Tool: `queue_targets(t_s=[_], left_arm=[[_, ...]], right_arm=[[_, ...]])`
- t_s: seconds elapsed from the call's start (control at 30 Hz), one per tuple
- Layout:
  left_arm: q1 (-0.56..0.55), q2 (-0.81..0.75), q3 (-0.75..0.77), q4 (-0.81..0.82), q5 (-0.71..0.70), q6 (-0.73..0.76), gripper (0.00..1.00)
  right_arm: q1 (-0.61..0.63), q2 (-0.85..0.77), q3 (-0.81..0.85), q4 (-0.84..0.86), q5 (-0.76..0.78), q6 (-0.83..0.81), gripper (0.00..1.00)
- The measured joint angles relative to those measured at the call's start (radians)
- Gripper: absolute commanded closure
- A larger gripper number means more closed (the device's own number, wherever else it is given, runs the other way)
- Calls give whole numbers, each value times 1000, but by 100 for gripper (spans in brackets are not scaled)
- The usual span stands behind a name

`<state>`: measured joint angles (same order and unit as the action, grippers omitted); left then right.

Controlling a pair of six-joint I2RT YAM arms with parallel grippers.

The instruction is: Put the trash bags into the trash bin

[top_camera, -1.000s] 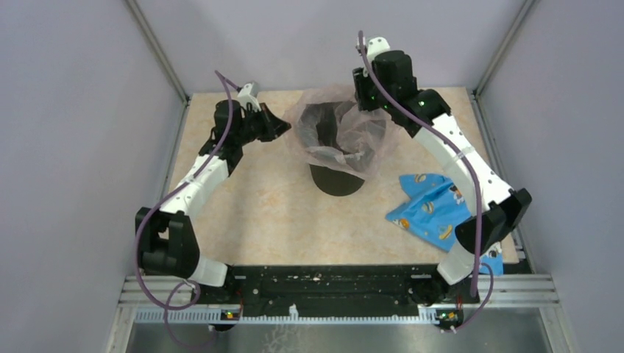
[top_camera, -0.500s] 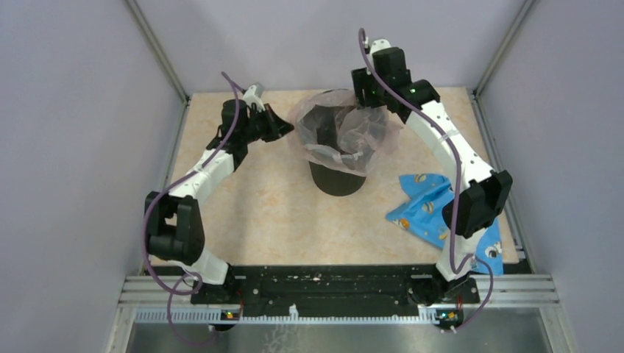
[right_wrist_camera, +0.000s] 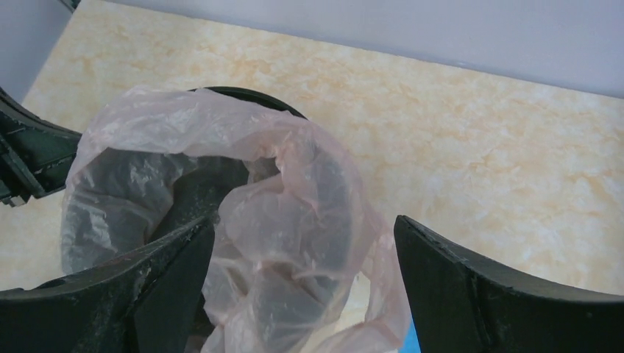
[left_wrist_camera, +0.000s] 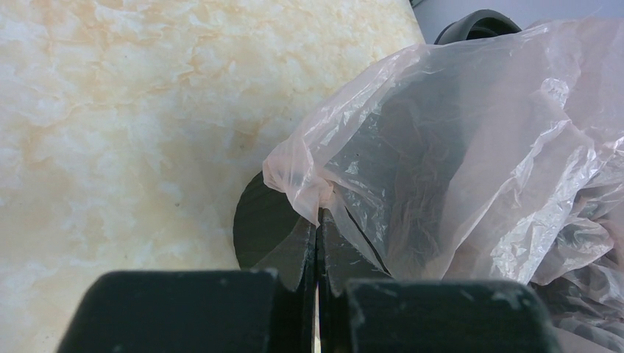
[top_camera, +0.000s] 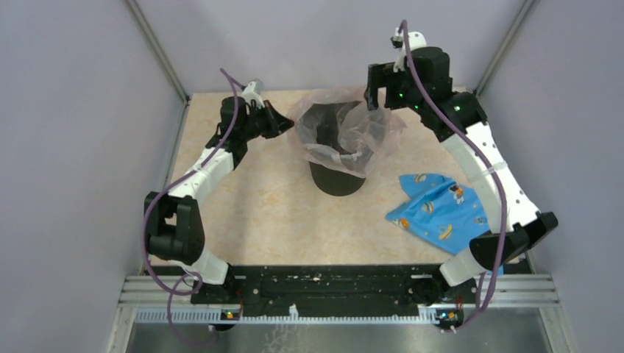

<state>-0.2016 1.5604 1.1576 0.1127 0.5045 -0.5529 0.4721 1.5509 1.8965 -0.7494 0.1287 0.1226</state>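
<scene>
The bag (top_camera: 346,131) is thin, crinkly film: almost weightless, limp, and slippery enough to slide out of a shallow pinch. It will likely balloon and spring back rather than stay where you push it, so take it by a gathered fold at the edge, not by a single flat layer. It lies draped over the mouth of the bin (top_camera: 337,180), part sagging inside and part spilling over the rim on the right and near sides. The bin stands upright on the desk (top_camera: 257,206); I judge it light enough to tip if you drag the film sideways.

Your left fingers (left_wrist_camera: 302,250) are clenched on a fold of the bag's left edge, just outside the rim. The left arm reaches forward and bends in toward the bin, wrist low. Your right fingers (right_wrist_camera: 162,279) are spread wide and grasp nothing. They hang above the bag's right side, with the film below the gap and apart from both. The right arm is stretched far out, its wrist raised above the rim and tilted down at the bin's mouth.
</scene>
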Motion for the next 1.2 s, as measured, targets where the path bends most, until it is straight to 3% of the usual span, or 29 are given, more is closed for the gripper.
queue_targets(t_s=[0.53, 0.97, 1.2], left_arm=[[0, 0, 0, -1, 0, 2, 100], [0, 4, 0, -5, -1, 5, 100], [0, 27, 18, -8, -5, 5, 100]], right_arm=[[-83, -321, -461, 40, -29, 218, 36], [-85, -386, -636, 164, -32, 339, 99], [-139, -356, -720, 236, -26, 342, 100]])
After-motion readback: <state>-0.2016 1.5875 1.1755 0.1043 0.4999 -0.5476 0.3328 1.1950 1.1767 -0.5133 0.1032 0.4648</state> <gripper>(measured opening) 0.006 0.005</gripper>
